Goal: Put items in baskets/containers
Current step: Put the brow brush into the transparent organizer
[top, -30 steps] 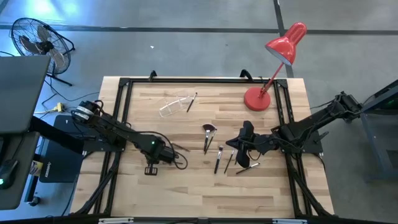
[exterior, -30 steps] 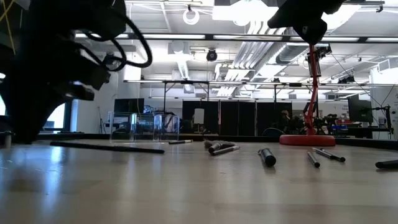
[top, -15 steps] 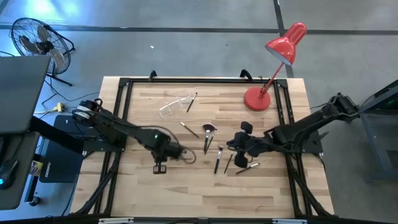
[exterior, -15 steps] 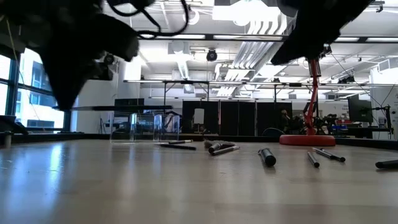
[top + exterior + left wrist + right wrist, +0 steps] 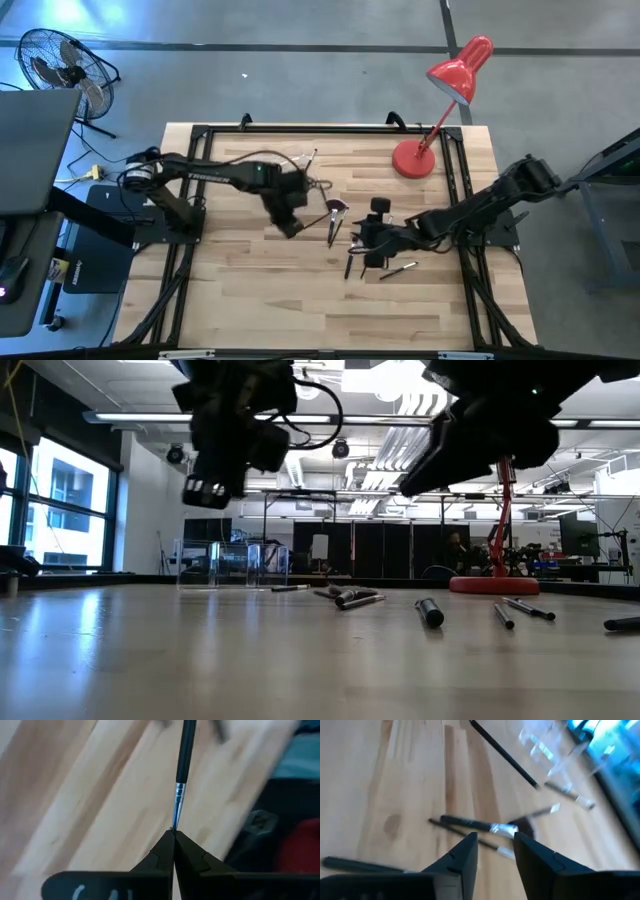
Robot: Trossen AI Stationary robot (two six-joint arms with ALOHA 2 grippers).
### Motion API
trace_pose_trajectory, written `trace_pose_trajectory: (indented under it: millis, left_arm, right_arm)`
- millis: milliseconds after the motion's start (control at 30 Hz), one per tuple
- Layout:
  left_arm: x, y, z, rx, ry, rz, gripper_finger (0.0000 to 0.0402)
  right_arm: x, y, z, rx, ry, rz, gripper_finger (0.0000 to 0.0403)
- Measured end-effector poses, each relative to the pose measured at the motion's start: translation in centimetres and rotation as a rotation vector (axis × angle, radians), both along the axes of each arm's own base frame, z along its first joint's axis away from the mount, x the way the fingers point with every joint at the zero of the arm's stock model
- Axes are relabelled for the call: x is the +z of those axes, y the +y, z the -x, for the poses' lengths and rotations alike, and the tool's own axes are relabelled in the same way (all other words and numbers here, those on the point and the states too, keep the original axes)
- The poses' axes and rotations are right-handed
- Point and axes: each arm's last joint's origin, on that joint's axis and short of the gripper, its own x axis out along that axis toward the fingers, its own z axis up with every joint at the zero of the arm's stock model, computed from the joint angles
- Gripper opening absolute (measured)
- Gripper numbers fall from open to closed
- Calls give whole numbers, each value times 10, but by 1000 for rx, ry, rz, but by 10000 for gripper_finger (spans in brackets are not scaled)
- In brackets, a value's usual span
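Note:
My left gripper is up over the middle of the table, just on the near side of the clear holder, and is shut on a slim dark brush. The holder lies on its side, with one brush at its mouth. My right gripper is open, low over the loose brushes right of centre. In the right wrist view a silver-collared brush lies just ahead of its fingers. The fan-headed brush lies on the wood between the two grippers. My left gripper pinches the brush between its two fingertips at the brush's tip end, just past the silver collar. The dark handle runs straight on from the fingers, along them, toward the table's right. The brush is lifted clear of the table.
The red desk lamp stands on its round base at the far right corner. Several more brushes lie scattered right of centre. A black frame runs round the table's edges. Bare wood stretches along the near side.
My left gripper has risen from the near left part of the table with the brush and swung toward the far side and right, up to the clear holder. My right gripper has moved toward the table's left, over the loose brushes.

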Motion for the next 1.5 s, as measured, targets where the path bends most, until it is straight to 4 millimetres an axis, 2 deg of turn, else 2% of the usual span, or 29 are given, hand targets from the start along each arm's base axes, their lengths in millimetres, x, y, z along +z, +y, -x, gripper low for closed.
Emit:
trace_pose_trajectory:
  millis: [233, 400, 567, 733, 900, 1367, 1500]
  left_arm:
    - [13, 19, -15, 99, -158, 170, 0]
    - [14, 22, -15, 115, -164, 178, 0]
    - [14, 21, -16, 128, -158, 167, 0]
    - [14, 23, -17, 167, -156, 137, 0]
    - [13, 23, -17, 189, -142, 141, 0]
    - [12, 19, -17, 209, -118, 135, 0]
    - [13, 18, -17, 211, -121, 129, 0]
  right_arm:
    - [3, 1, -11, 54, -27, 283, 153]
    - [14, 4, -16, 97, -23, 481, 157]
    - [29, 9, -39, 197, 73, 658, 144]
    - [19, 12, -66, 293, 272, 770, 135]
    - [6, 8, -81, 208, 373, 870, 134]
    - [6, 3, -85, 155, 360, 863, 132]
    - [5, 1, -85, 164, 375, 861, 114]
